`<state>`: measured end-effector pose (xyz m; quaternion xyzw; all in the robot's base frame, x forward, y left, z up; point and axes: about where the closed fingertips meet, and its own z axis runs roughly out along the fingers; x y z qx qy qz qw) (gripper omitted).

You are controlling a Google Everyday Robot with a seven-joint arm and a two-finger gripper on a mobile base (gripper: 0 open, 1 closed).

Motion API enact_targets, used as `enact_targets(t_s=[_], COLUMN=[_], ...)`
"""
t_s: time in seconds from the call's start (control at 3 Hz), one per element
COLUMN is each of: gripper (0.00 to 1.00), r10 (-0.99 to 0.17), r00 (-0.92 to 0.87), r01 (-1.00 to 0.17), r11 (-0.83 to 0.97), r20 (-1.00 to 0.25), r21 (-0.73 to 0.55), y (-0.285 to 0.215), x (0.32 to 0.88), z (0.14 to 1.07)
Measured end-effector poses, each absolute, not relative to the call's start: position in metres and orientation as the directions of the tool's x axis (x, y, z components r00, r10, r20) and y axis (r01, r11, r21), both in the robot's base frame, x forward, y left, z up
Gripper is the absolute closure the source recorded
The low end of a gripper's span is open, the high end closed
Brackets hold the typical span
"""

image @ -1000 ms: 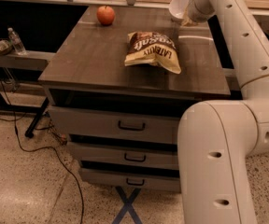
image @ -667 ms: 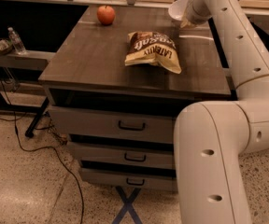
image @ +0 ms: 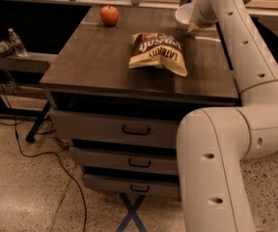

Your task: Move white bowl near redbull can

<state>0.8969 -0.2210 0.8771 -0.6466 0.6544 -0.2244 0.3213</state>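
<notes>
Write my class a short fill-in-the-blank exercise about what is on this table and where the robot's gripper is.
1. The round red fruit at the far edge of the table is an ____.
2. The gripper is at the rim of the ____ bowl.
3. In the middle of the table lies a bag of ____.
4. The drawers below the tabletop show ____ handles.

Missing words: apple; white; chips; three.

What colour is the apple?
The round apple is red in the camera view; the gripper is at the round white bowl.
</notes>
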Motion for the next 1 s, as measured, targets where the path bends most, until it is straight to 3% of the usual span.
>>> enact_targets(t_s=[0.33,0.67,1.0], gripper=[0.19,0.00,0.00], r10=[-0.991,-0.991,-0.990], r00=[0.044,0.041,0.039], r01=[-0.703,-0.703,-0.700], r11=[0.059,0.063,0.068], r20=[-0.126,-0.129,-0.133], r21=[-0.709,-0.709,-0.711], y=[-0.2209,-0.2214,-0.2220], x=[0.8980,0.8984,0.8984], z=[0.8751,0.8741,0.8758])
